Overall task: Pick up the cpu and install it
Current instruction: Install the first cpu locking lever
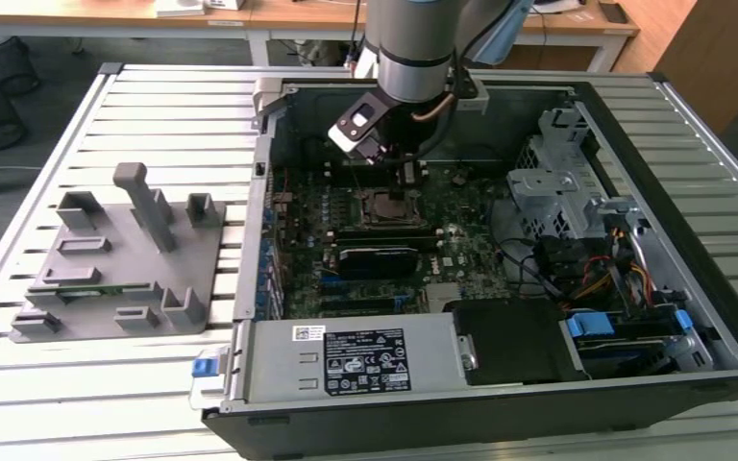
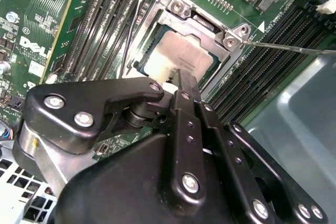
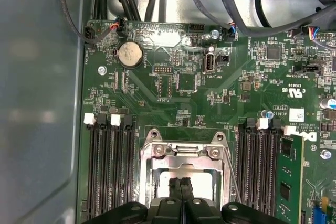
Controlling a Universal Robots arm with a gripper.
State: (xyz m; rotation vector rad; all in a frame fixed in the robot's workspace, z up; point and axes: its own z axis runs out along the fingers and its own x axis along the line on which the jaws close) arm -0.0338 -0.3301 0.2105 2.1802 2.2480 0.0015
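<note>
A slatted metal table carries a black computer case, lying on its side with its inside exposed. A green motherboard covers the case floor. A silver power supply sits along the case edge nearest the exterior camera. A grey drive cage and a tangle of cables fill the side at the exterior view's right.

The robot arm reaches down into the case near its far wall, and the gripper hangs over the middle of the motherboard. In both wrist views the cpu lies flat inside the socket frame, its silver-grey top facing up. The gripper has its two black fingers drawn together, narrow, with nothing between them. Their tips are at the cpu's edge. Whether they touch it is hard to tell, and they hide part of the chip.

A thin wire lever juts out from one corner of the socket frame. Rows of dark memory slots flank the frame closely on two sides. The case's grey wall is beyond one row.

On the table, close beside the case toward the exterior view's left, stands a grey fixture with upright posts.
</note>
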